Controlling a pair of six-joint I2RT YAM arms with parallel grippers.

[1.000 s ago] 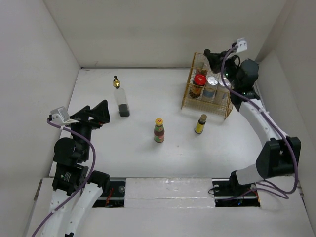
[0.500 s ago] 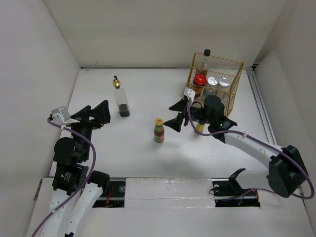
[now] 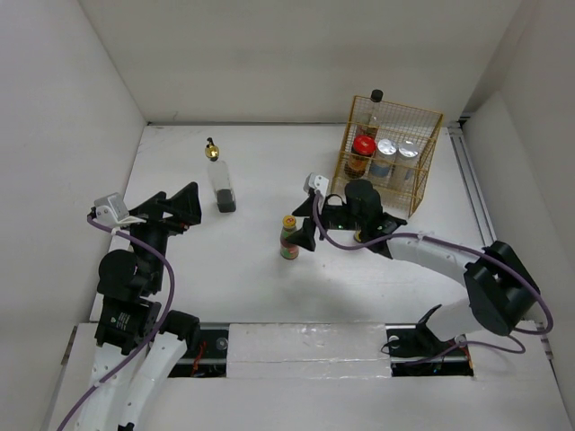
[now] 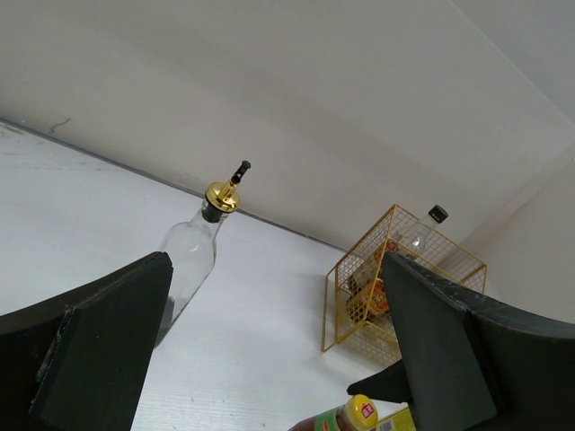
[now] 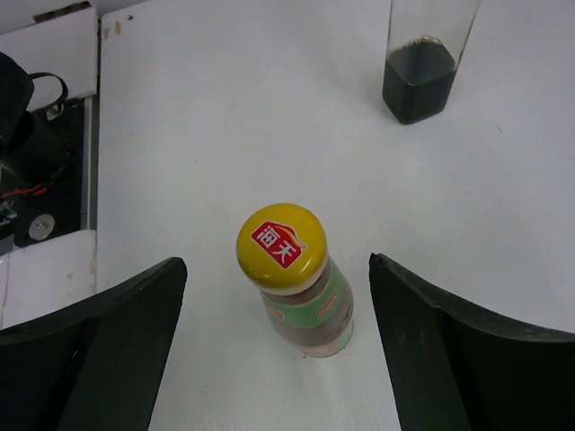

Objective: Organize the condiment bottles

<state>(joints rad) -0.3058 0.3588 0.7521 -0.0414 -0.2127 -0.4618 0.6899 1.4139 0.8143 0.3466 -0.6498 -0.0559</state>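
Straddling the upright yellow-capped green-label bottle (image 5: 305, 310) without touching it, your right hand (image 5: 277, 269) is spread wide and empty; your left hand (image 4: 274, 269) gapes empty too.

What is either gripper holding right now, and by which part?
Nothing is held. The right gripper is open around the yellow-capped bottle without touching it. The left gripper is open and empty.

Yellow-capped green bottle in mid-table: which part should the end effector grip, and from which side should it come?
Grip the round labelled body of the yellow-capped green bottle, just under its cap. It stands upright with bare table around it, so a level approach from the rack side suits: the open right end effector faces it there, one finger to each side.
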